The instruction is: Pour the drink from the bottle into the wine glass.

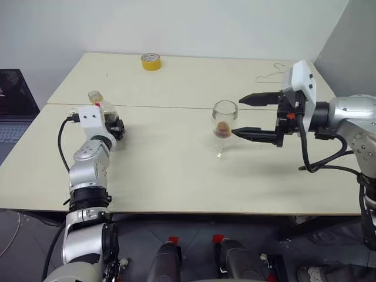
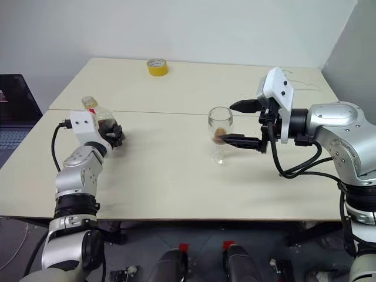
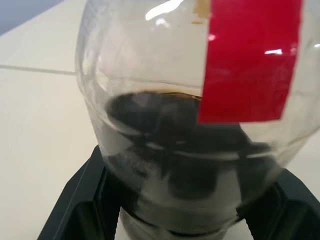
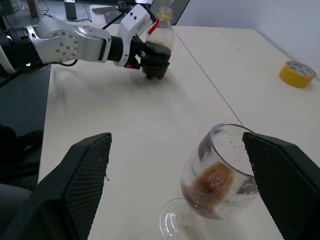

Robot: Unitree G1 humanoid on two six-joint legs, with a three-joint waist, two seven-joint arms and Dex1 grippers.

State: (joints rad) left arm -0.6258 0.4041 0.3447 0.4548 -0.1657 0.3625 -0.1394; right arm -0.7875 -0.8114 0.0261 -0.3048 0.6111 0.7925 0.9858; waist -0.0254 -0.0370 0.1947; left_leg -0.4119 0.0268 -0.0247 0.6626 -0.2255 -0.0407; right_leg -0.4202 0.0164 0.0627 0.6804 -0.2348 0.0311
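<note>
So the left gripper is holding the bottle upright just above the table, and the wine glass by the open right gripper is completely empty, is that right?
Not quite. The wine glass is not empty: the right wrist view shows a little amber-brown drink in the bottom of its bowl. The rest holds: the left gripper holds the bottle upright just above the table, and the right gripper is open beside the glass.

Pale table [image 1: 176, 182], wine glass [image 1: 224, 126] standing mid-table, yellow tape roll [image 1: 151, 61] at far edge
</note>
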